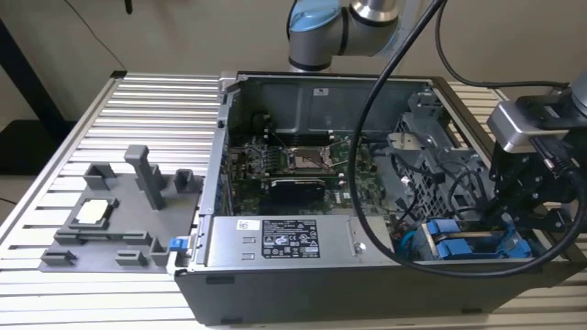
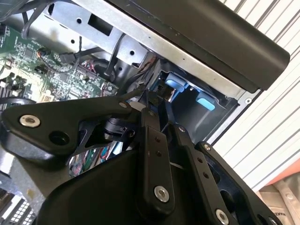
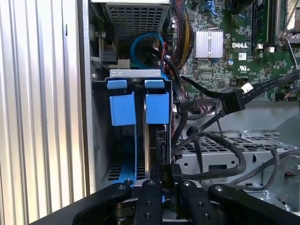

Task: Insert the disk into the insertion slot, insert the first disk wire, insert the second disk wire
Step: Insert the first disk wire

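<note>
Seating the black plug point(image 3: 167, 171) well means holding the claw point(image 3: 166, 183) — seemingly pinched on it — square to the disk point(image 3: 157, 107), already in the insertion slot point(image 3: 136, 73), pressing straight.

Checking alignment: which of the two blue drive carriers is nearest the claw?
The carrier beside the black cables, on the circuit board side; the claw sits in line with it. The other carrier is by the case wall.

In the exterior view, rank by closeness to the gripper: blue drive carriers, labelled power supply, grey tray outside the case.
1. The blue drive carriers, just beside the gripper.
2. The labelled power supply, mid-case.
3. The grey tray, exterior view's far left.
</note>
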